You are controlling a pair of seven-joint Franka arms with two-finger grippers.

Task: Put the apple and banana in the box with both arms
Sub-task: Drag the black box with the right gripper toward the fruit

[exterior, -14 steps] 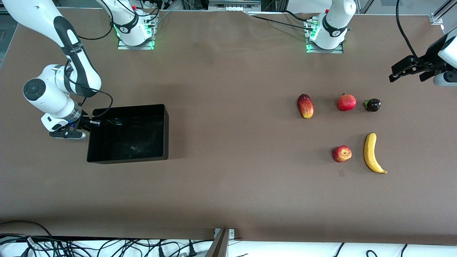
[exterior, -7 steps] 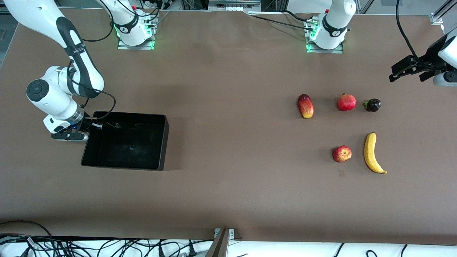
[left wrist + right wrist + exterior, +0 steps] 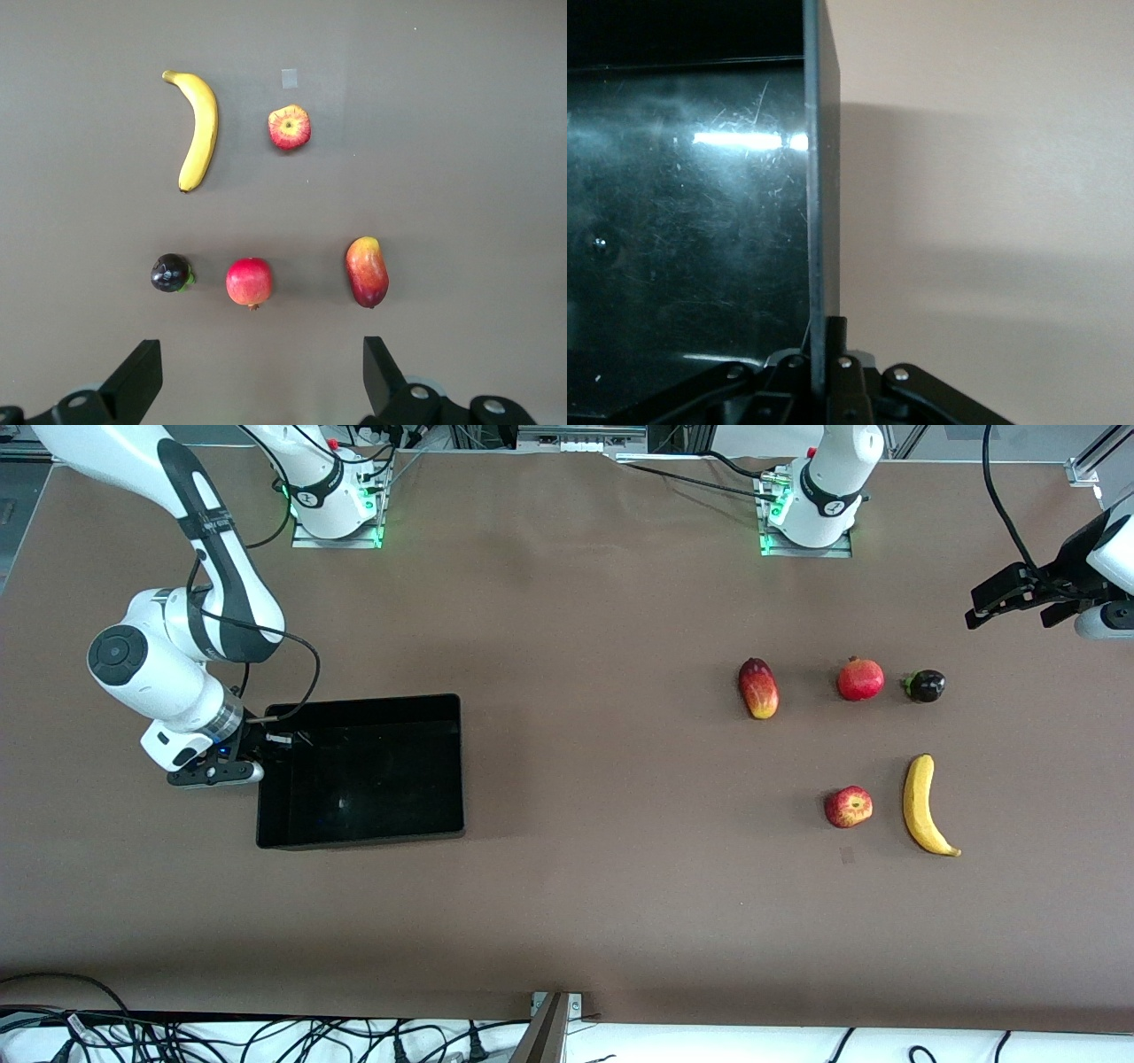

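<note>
Carrying the box (image 3: 372, 771) above the counter (image 3: 567, 886) toward the fruit, right hand (image 3: 257, 757) clenched on its end wall. Waiting with left hand (image 3: 261, 381) released short of the apple (image 3: 849, 807) and banana (image 3: 924, 804), both lying beyond the left arm's end, unpacked.

Brown surface (image 3: 576, 646). Black box (image 3: 447, 771) is near right end effector (image 3: 266, 746). Below left end effector (image 3: 261, 381): red-yellow oval fruit (image 3: 758, 688), red round fruit (image 3: 860, 678), dark purple fruit (image 3: 925, 685); farther out apple (image 3: 849, 807) beside banana (image 3: 922, 804).
</note>
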